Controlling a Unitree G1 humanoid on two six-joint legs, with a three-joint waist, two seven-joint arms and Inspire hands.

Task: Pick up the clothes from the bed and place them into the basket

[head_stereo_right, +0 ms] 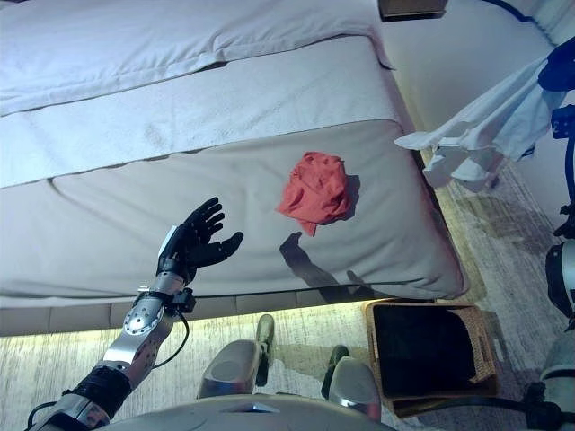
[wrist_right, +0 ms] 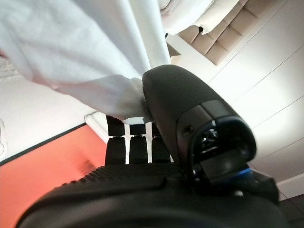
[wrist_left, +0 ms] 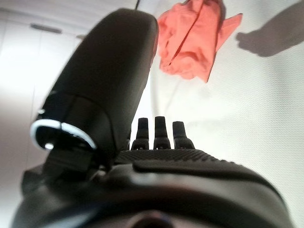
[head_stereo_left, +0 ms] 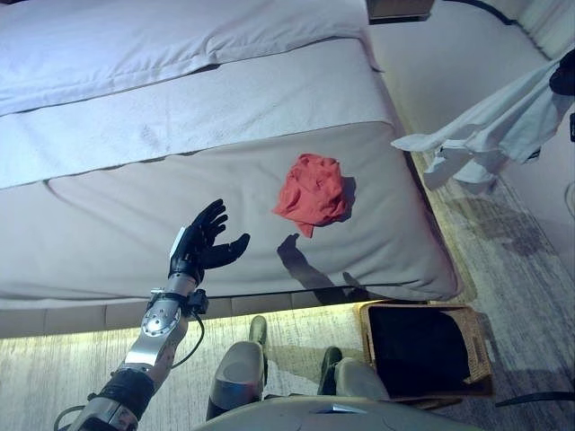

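Observation:
A crumpled red cloth (head_stereo_left: 313,190) lies on the grey bed (head_stereo_left: 108,215), near its right front corner; it also shows in the left wrist view (wrist_left: 190,38). My left hand (head_stereo_left: 202,241) hovers open over the bed's front part, left of the red cloth and apart from it. My right hand (head_stereo_left: 564,76) is raised at the far right, beyond the bed's edge, shut on a white garment (head_stereo_left: 485,135) that hangs from it in the air. In the right wrist view the thumb (wrist_right: 175,99) pinches this white garment (wrist_right: 85,52) against the fingers. The wicker basket (head_stereo_left: 481,346) stands on the floor below, dark inside.
White bedding (head_stereo_left: 180,45) is folded back across the far half of the bed. Grey carpet (head_stereo_left: 521,260) runs along the bed's right side. A dark piece of furniture (head_stereo_left: 400,9) stands past the bed's far right corner.

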